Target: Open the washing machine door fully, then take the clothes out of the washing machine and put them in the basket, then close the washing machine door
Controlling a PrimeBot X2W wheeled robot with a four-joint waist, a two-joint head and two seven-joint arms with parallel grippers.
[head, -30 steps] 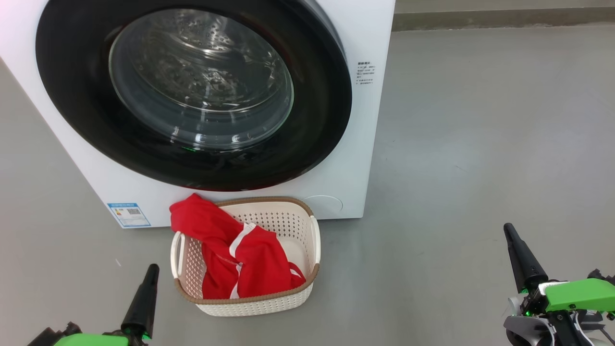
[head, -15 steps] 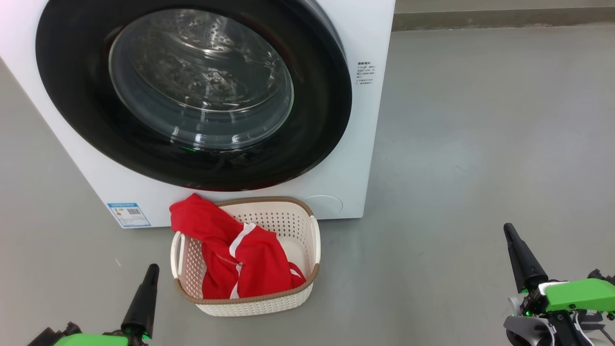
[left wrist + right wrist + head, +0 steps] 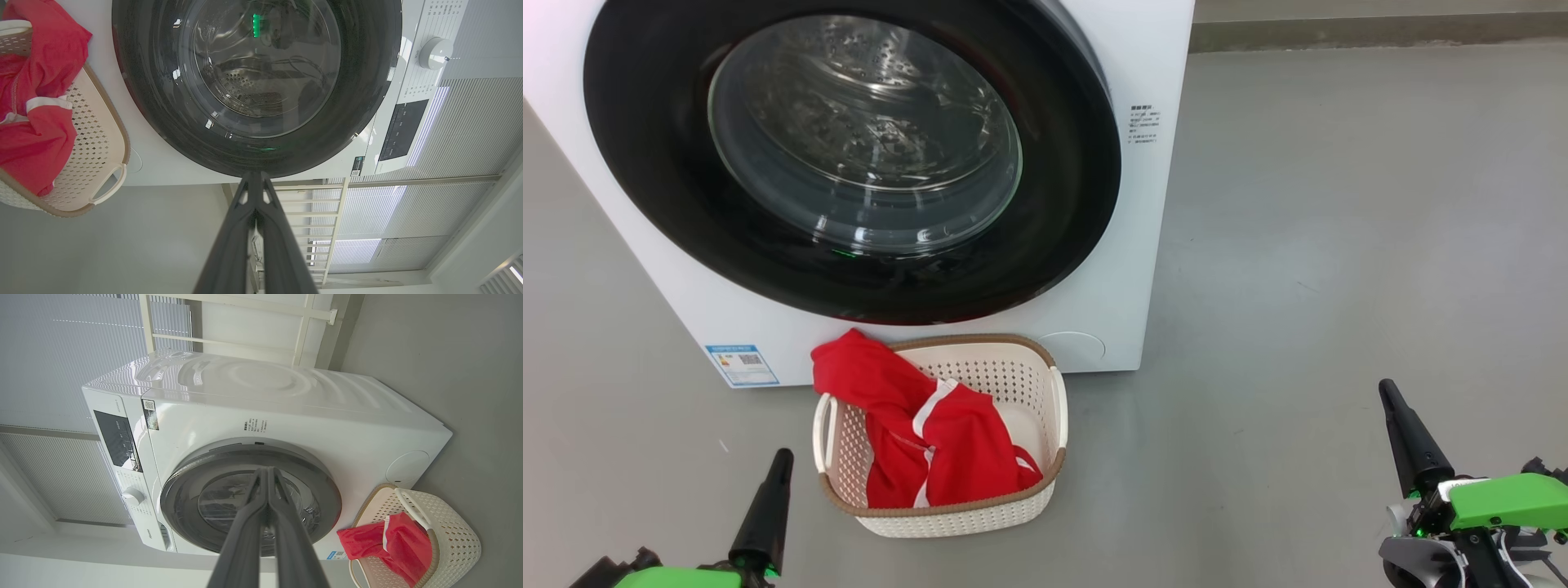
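Washing machine door (image 3: pixel 849 286) looks shut, flush on the washing machine (image 3: pixel 1131 245) front. Clothes (image 3: pixel 947 449) lie in the basket (image 3: pixel 964 523) on the floor (image 3: pixel 1298 245). Basket is touching or just short of the machine's base, can't tell which. One red fold hangs over its far left corner.

Left tool (image 3: pixel 783 459) and right tool (image 3: pixel 1387 396) are both pinched closed and empty, held up well above the floor, well apart from everything.

My read: only a latch check is left. If it needs a push, press a closed tip on the black rim at the latch side, not the glass (image 3: pixel 866 139).

Latch itself is hidden. Door top is cut off in head view. Reflections mean I can't rule out a garment left in the drum (image 3: pixel 253 90).
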